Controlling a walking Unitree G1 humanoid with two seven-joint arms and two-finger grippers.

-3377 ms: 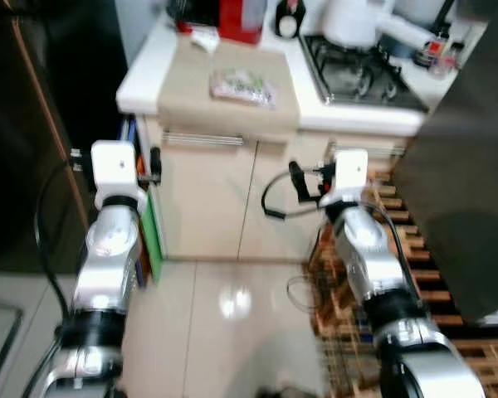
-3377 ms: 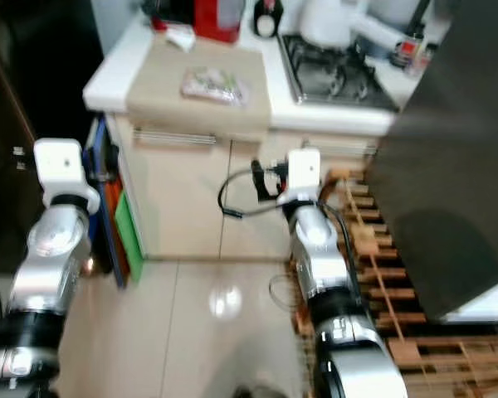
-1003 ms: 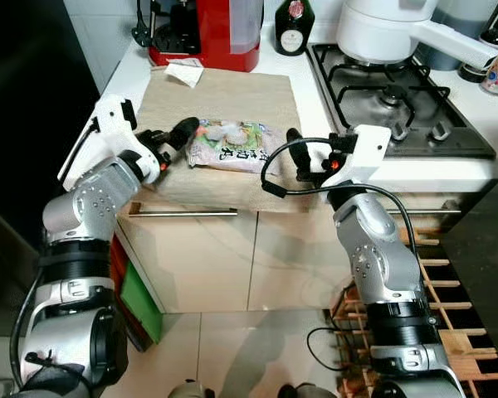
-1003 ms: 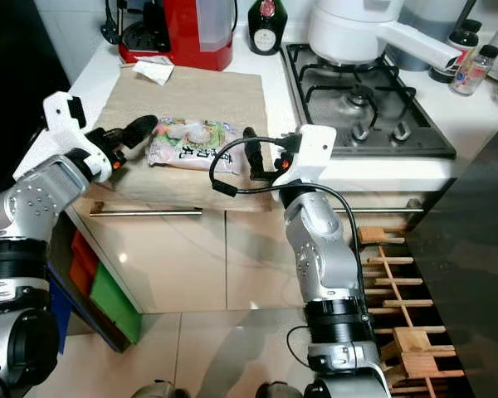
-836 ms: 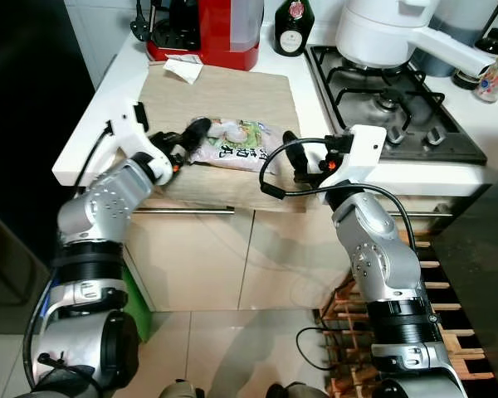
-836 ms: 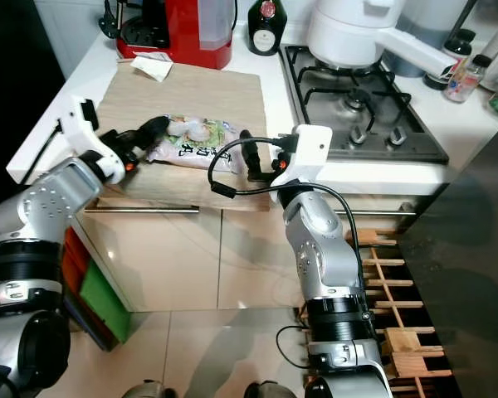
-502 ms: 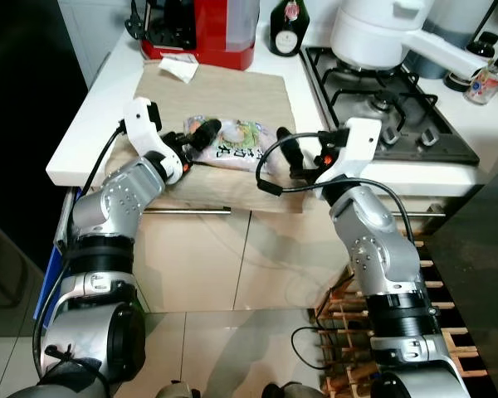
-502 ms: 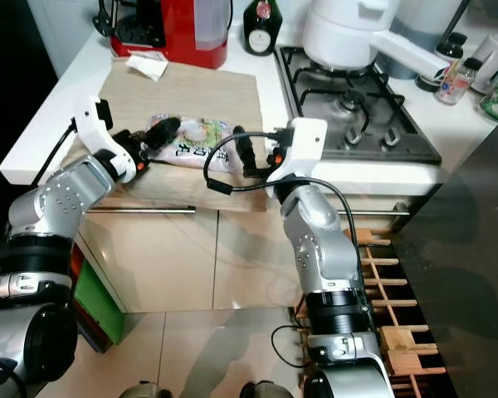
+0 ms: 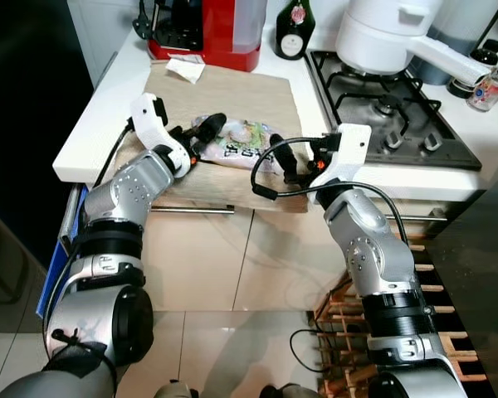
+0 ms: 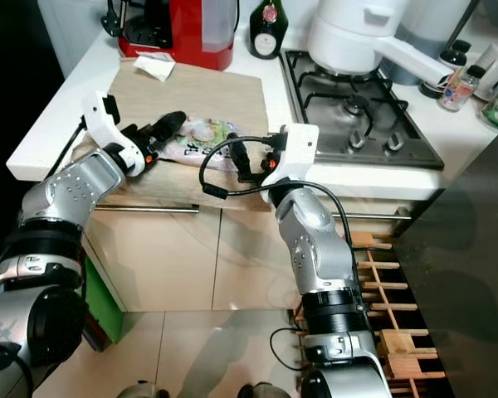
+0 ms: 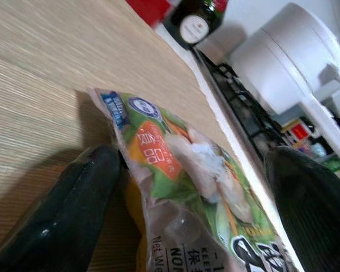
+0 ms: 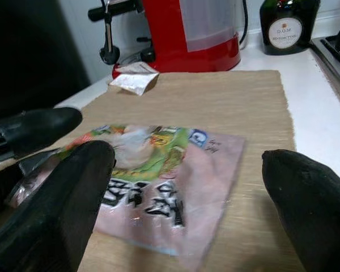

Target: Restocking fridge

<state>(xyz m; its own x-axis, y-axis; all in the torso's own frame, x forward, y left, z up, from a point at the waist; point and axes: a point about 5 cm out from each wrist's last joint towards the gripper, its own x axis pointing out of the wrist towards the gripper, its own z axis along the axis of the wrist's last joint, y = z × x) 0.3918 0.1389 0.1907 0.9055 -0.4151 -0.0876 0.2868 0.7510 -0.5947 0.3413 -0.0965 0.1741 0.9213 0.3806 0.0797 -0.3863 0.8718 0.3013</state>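
A clear food packet [image 9: 242, 141] with green and orange print lies flat on a beige mat [image 9: 232, 91] on the white counter. My left gripper [image 9: 202, 138] is open at the packet's left end: one finger [image 11: 73, 209] rests on the mat beside it, the other [image 11: 317, 198] is on its far side. In the left wrist view the packet [image 11: 187, 170] lies between the two. My right gripper [image 9: 284, 159] is open at the mat's front right, facing the packet [image 12: 158, 187] from just short of its right edge.
Behind the mat stand a red coffee machine [image 9: 207, 29], a dark bottle [image 9: 292, 18] and a paper scrap [image 9: 185, 70]. A white pot [image 9: 382, 37] sits on the gas hob [image 9: 398, 112] to the right. A wooden rack [image 9: 432, 286] is on the floor, right.
My left gripper has slid forward until its fingers straddle the packet's left end. My right gripper has edged in toward the packet's right side. The camera has shifted slightly.
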